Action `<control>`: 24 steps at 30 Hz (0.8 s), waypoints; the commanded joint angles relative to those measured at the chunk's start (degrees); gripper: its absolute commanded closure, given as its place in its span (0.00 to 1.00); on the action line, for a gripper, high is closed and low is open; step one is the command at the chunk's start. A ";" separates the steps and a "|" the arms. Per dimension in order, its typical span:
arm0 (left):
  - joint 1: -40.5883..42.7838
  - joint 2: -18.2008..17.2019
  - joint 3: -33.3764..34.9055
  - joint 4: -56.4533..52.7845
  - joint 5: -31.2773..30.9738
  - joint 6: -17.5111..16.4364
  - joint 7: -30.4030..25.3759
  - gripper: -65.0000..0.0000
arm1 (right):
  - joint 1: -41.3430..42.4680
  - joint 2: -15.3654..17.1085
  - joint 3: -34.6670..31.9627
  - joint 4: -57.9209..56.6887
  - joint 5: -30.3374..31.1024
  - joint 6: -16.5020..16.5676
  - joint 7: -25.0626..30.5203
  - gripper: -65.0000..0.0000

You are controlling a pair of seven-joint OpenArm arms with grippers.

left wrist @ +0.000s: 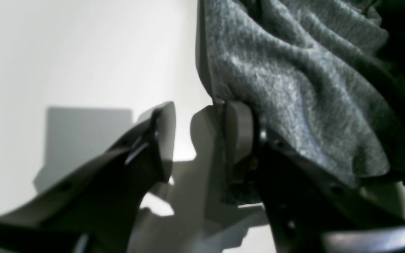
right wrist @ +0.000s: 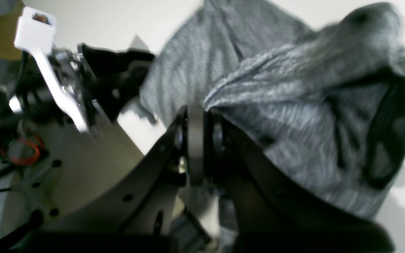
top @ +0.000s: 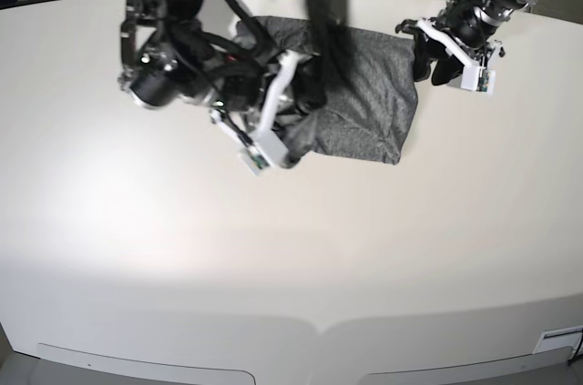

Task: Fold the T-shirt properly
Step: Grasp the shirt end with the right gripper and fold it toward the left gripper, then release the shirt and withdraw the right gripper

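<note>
Two arms over white table [top: 273, 248]: left fingers [left wrist: 202, 137] apart, right fingers [right wrist: 195, 140] pinching T-shirt [top: 364, 103].

T-shirt [top: 364, 103] near edge hidden under right tool [top: 290, 135]; wrist views blurred.

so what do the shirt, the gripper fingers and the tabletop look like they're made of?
T-shirt: thin heathered grey knit, probably a cotton blend; flecked, slightly fuzzy surface, soft folds.
Left gripper fingers: black, hard, faintly glossy, likely moulded plastic; the pad looks matte grey, maybe rubber.
Table: smooth off-white, low-sheen surface, laminate or painted board; can't tell which.
</note>
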 commanded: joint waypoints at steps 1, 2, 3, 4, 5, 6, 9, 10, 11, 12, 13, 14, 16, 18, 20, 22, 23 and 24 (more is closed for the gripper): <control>0.07 -0.37 -0.22 0.76 -0.13 -0.24 -0.04 0.65 | 1.01 -1.33 -1.55 1.18 -0.76 -0.72 2.05 1.00; 0.07 -0.37 -0.22 0.76 -0.15 -0.22 -0.04 0.65 | 1.22 -2.34 -3.17 1.18 -2.95 -1.29 3.13 1.00; 0.07 -0.37 -0.22 0.76 -0.15 -0.22 -0.04 0.65 | 1.31 -3.30 -4.63 1.16 -4.94 -1.73 4.48 1.00; 0.07 -0.35 -0.22 0.76 -0.15 -0.24 -0.04 0.65 | 1.31 -4.11 -6.03 1.16 -6.78 -2.47 5.88 1.00; 0.07 -0.35 -0.22 0.76 -0.17 -0.22 -0.07 0.65 | 1.29 -4.81 -7.30 1.05 -8.44 -3.21 7.32 1.00; 0.07 -0.35 -0.22 0.76 -0.17 -0.24 -0.07 0.65 | 1.31 -5.35 -8.48 0.63 -9.90 -3.65 8.98 1.00; 0.04 -0.37 -0.22 0.76 -0.20 -0.24 -0.07 0.65 | 1.60 -6.54 -11.19 -1.81 -11.87 -4.24 11.98 1.00; 0.04 -0.35 -0.22 0.76 -0.20 -0.24 -0.11 0.65 | 2.03 -6.54 -11.89 -3.15 -11.87 -4.22 12.24 1.00; 0.07 -0.37 -0.22 0.76 -0.20 -0.22 -0.28 0.65 | 2.56 -6.54 -12.50 -4.57 -11.93 -4.20 12.55 1.00; 0.07 -0.33 -0.22 0.76 -0.17 -0.22 -0.26 0.65 | 3.26 -6.54 -13.31 -6.01 -11.69 -4.22 13.11 1.00; 0.07 -0.35 -0.22 0.76 -0.22 -0.22 -0.26 0.65 | 4.11 -6.54 -14.05 -7.45 -11.87 -4.24 13.88 1.00; 0.07 -0.37 -0.22 0.76 -0.20 -0.22 -0.26 0.65 | 5.01 -6.54 -14.60 -8.87 -11.82 -4.31 14.29 1.00; 0.04 -0.37 -0.22 0.76 -0.17 -0.24 -0.28 0.65 | 6.86 -6.54 -15.65 -11.63 -11.78 -5.07 14.40 1.00; 0.04 -0.37 -0.22 0.76 -0.17 -0.24 -0.28 0.65 | 8.50 -6.54 -16.37 -14.14 -11.47 -5.97 15.43 1.00; 0.04 -0.35 -0.22 0.76 -0.17 -0.22 -0.35 0.65 | 9.88 -6.54 -16.68 -16.33 -9.99 -5.99 17.11 1.00; 0.07 -0.37 -0.22 0.76 -0.17 -0.24 -0.83 0.65 | 11.10 -6.54 -16.68 -18.16 -7.93 -5.97 17.29 1.00; 0.04 -0.35 -0.22 0.76 -0.17 -0.22 -1.05 0.65 | 11.67 -6.54 -16.68 -19.02 -7.15 -5.95 17.29 1.00; 0.04 -0.37 -0.22 0.76 -0.17 -0.22 -1.18 0.65 | 12.20 -6.54 -16.68 -19.87 -6.45 -5.95 17.33 1.00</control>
